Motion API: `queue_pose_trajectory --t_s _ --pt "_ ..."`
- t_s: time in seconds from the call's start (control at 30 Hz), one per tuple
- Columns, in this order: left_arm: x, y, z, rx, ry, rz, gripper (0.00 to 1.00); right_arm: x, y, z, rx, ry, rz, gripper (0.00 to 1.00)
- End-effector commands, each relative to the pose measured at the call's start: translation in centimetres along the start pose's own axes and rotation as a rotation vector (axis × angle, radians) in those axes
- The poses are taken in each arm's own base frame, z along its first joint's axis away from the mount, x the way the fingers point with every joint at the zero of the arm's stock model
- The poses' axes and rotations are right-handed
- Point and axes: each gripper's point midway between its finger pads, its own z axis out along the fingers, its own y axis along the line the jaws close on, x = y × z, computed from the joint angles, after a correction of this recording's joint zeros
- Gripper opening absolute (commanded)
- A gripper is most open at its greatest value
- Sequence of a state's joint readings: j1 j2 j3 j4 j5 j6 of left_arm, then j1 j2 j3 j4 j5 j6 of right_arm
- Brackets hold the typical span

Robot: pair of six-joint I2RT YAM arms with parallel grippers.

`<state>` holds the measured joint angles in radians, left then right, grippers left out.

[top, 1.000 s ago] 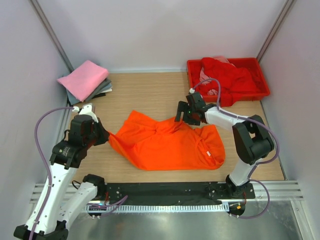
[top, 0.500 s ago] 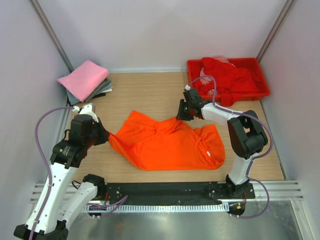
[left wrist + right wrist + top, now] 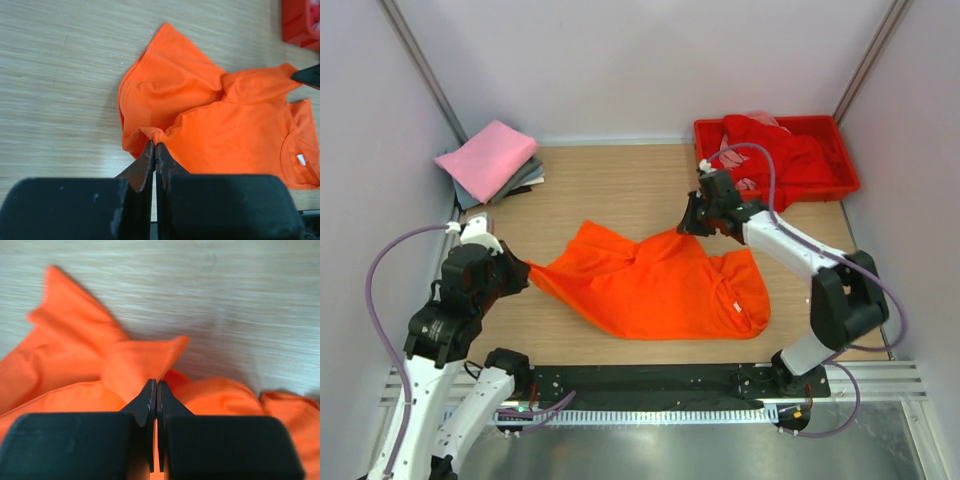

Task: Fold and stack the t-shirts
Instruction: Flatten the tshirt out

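Orange t-shirt (image 3: pixel 660 285) lay rumpled mid-way across the wooden table (image 3: pixel 610 190), pinched by both grippers.
Left gripper (image 3: pixel 155 145) was clamped on its left edge, right gripper (image 3: pixel 157 384) on a far fold. Pale walls (image 3: pixel 620 60) boxed the table; a red tray (image 3: pixel 825 196), far right, held red t-shirts (image 3: pixel 775 150); folded pink t-shirt (image 3: pixel 488 158) topped grey t-shirt (image 3: pixel 528 178), far left.

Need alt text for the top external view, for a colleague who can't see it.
An orange t-shirt lies rumpled on the table, pinched at its left edge by the left tool and at its far edge by the right tool. A folded pink t-shirt tops a small stack far left; a red tray far right holds heaped red cloth.
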<state>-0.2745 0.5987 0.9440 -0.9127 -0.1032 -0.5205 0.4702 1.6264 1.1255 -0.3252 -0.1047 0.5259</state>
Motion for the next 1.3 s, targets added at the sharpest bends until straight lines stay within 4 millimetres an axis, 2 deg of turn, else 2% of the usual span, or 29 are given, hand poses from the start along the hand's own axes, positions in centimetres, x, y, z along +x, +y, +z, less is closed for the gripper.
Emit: queue_pose_trajectory --t_s 0.0,0.03,0.07,0.13,0.17,0.2,0.23,0.27,0.3,0.33,0.4,0.43,0.47,0.5,0.6,0.63,0.7,0.73,0.8,0.83,0.97,1.0,1.07,1.1,1.13,1.2,1.23,1.27 --pt "-3.9 -0.6 -2.1 0.005 -0.125 -0.006 0.0 -6.5 5.0 -9.4 -0.118 -0.23 -0.07 0.02" --pt "-4.7 -0.8 -2.6 0.0 -0.134 -0.006 0.0 -7.3 5.6 -11.3 -0.134 -0.263 -0.097 0.02" --pt "-6.8 -1.5 -4.4 0.018 -0.193 -0.009 0.0 -8.8 7.0 -15.7 -0.173 -0.333 -0.115 0.01" --pt "-9.0 -2.2 -6.3 0.04 -0.254 -0.008 0.0 -9.9 8.1 -20.3 -0.205 -0.405 -0.157 0.01" --pt "-11.1 -2.9 -8.6 0.069 -0.324 -0.013 0.0 -11.2 9.3 -24.0 -0.237 -0.478 -0.171 0.01" --pt "-12.0 -3.1 -9.8 0.076 -0.359 -0.006 0.0 -10.8 9.3 -27.6 -0.254 -0.518 -0.181 0.02" --pt "-13.0 -3.4 -11.0 0.091 -0.395 -0.005 0.0 -10.7 9.8 -30.0 -0.284 -0.552 -0.211 0.01" --pt "-14.5 -3.9 -13.3 0.124 -0.458 -0.01 0.0 -10.9 10.8 -33.6 -0.333 -0.612 -0.238 0.02" --pt "-15.2 -4.2 -14.6 0.143 -0.494 -0.008 0.0 -9.8 10.9 -37.6 -0.38 -0.668 -0.271 0.02" --pt "-16.0 -4.7 -16.8 0.19 -0.548 -0.008 0.0 -9.3 11.2 -39.9 -0.415 -0.708 -0.298 0.02" --pt "-17.1 -5.6 -19.6 0.264 -0.634 -0.002 0.0 -7.1 11.0 -46.4 -0.484 -0.831 -0.362 0.01" --pt "-17.3 -6.2 -20.8 0.309 -0.665 0.006 0.0 -6.3 10.7 -48.4 -0.499 -0.876 -0.378 0.01" --pt "-17.9 -6.3 -23.6 0.353 -0.747 0.0 0.0 -5.6 10.2 -50.2 -0.5 -0.922 -0.396 0.02" --pt "-18.1 -6.4 -24.7 0.372 -0.781 -0.001 0.0 -4.1 9.6 -52.8 -0.523 -0.987 -0.41 0.02" --pt "-18.6 -6.4 -29.1 0.436 -0.89 0.003 0.0 -2.0 8.9 -56.3 -0.564 -1.082 -0.445 0.01" --pt "-18.6 -6.5 -30.1 0.451 -0.911 0.007 0.0 -1.0 8.5 -57.8 -0.584 -1.129 -0.454 0.02" --pt "-18.8 -6.7 -32.5 0.489 -0.966 0.027 0.0 -0.6 8.2 -59.9 -0.6 -1.212 -0.451 0.01" --pt "-19.0 -6.6 -33.8 0.503 -0.999 0.03 0.0 -0.5 7.9 -60.5 -0.594 -1.242 -0.457 0.01" --pt "-19.5 -6.5 -34.4 0.482 -1.025 0.049 0.0 -0.9 7.8 -61.4 -0.583 -1.283 -0.454 0.01" --pt "-19.8 -6.4 -35.2 0.478 -1.044 0.054 0.0 -1.4 7.7 -61.3 -0.554 -1.289 -0.46 0.01" --pt "-21.0 -6.8 -33.9 0.434 -1.024 0.097 0.0 -4.8 8.4 -59.8 -0.488 -1.304 -0.451 0.01" --pt "-21.5 -6.8 -33.0 0.408 -1.01 0.101 0.0 -6.3 8.8 -58.4 -0.462 -1.284 -0.445 0.01" --pt "-22.5 -6.9 -29.5 0.34 -0.943 0.102 0.0 -8.6 9.0 -55.8 -0.405 -1.266 -0.435 0.01" --pt "-23.0 -6.7 -27.9 0.299 -0.914 0.1 0.0 -10.3 9.4 -53.4 -0.374 -1.223 -0.429 0.02" --pt "-23.8 -6.5 -24.4 0.22 -0.848 0.099 0.0 -11.5 9.6 -50.8 -0.342 -1.179 -0.423 0.02" --pt "-23.8 -5.9 -20.2 0.118 -0.744 0.105 0.0 -13.8 8.8 -47.1 -0.246 -1.134 -0.374 0.01" --pt "-23.8 -5.0 -17.3 0.038 -0.687 0.099 0.0 -15.3 8.7 -43.2 -0.194 -1.065 -0.357 0.01" --pt "-23.7 -4.9 -13.9 -0.019 -0.615 0.11 0.0 -16.0 8.3 -40.1 -0.15 -1.022 -0.35 0.02"
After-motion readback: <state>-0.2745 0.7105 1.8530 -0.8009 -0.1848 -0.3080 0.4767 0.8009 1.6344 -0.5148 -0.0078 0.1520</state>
